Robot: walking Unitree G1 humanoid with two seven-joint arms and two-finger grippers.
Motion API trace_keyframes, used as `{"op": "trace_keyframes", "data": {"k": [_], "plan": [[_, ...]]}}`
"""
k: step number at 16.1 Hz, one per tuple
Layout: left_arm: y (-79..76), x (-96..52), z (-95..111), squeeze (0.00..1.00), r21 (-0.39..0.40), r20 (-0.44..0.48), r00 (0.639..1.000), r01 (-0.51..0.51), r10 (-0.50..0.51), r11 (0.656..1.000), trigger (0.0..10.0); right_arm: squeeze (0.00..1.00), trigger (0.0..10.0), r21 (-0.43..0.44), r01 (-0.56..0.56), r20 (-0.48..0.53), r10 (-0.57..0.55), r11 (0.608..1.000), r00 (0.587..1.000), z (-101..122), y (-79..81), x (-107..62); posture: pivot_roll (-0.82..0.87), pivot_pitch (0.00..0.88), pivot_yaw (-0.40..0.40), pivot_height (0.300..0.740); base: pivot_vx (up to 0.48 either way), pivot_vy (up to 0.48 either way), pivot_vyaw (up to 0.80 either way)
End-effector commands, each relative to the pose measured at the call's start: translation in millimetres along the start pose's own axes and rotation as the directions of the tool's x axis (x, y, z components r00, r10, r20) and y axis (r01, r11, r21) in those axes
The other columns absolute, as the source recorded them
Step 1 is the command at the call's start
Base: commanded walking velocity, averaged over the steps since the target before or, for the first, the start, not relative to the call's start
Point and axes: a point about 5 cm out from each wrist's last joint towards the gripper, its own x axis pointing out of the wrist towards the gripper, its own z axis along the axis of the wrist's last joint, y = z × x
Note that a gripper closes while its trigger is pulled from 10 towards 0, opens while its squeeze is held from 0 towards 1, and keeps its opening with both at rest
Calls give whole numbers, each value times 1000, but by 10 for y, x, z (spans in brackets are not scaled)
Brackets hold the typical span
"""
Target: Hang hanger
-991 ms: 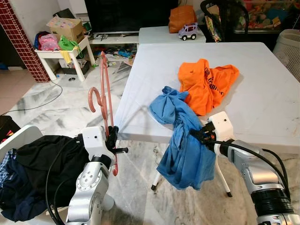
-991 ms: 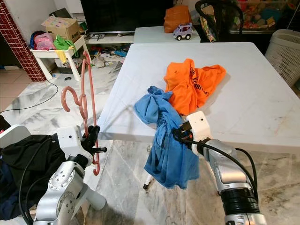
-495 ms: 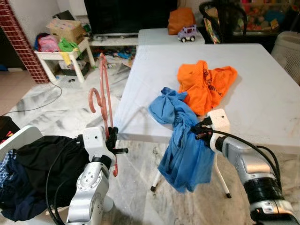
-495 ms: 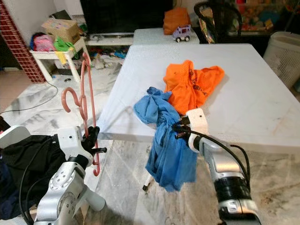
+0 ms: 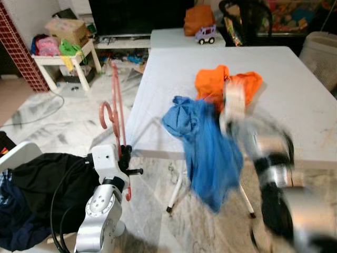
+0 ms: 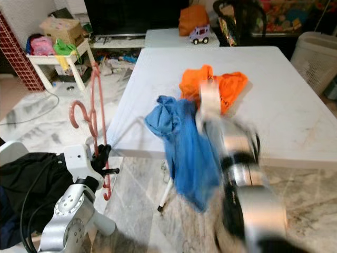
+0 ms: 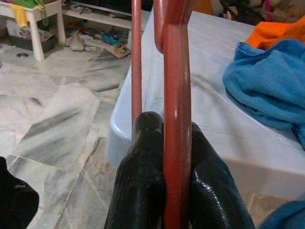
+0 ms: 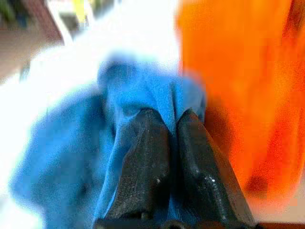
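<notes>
A pink-red plastic hanger [image 5: 117,116] stands upright to the left of the white table [image 5: 295,100], hook turned left. My left gripper [image 5: 125,157] is shut on its lower bar; in the left wrist view the black fingers [image 7: 143,186] clamp the hanger [image 7: 176,119]. A blue shirt [image 5: 208,153] hangs off the table's front edge. My right gripper [image 8: 164,143] is shut on the blue shirt [image 8: 71,157], and the right arm [image 5: 263,153] is blurred from moving. An orange shirt [image 5: 210,81] lies on the table behind.
Dark clothes [image 5: 47,190] fill a white basket at lower left. A second white table with a toy car [image 5: 206,34] and an orange bag [image 5: 199,20] stands behind. A cluttered small white table [image 5: 63,58] is at far left, a laundry basket [image 5: 324,52] at far right.
My right arm has swung up and over the table edge, lifting the blue shirt; it is now motion-blurred. The left gripper and hanger have stayed in place.
</notes>
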Motion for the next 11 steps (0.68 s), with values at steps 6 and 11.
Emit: {"op": "trace_keyframes", "data": {"k": [6,11], "plan": [[-21,-13,46,0,10,26,999,-22,22,1000,10000,0,0,31,205,543,-189,978,818,1561,125,-180,-8,0,20,740,0,0,0],[-25,-10,58,0,12,55,997,-53,52,999,10000,0,0,4,309,700,-223,951,678,1908,120,-359,-8,0,6,740,0,0,0]]}}
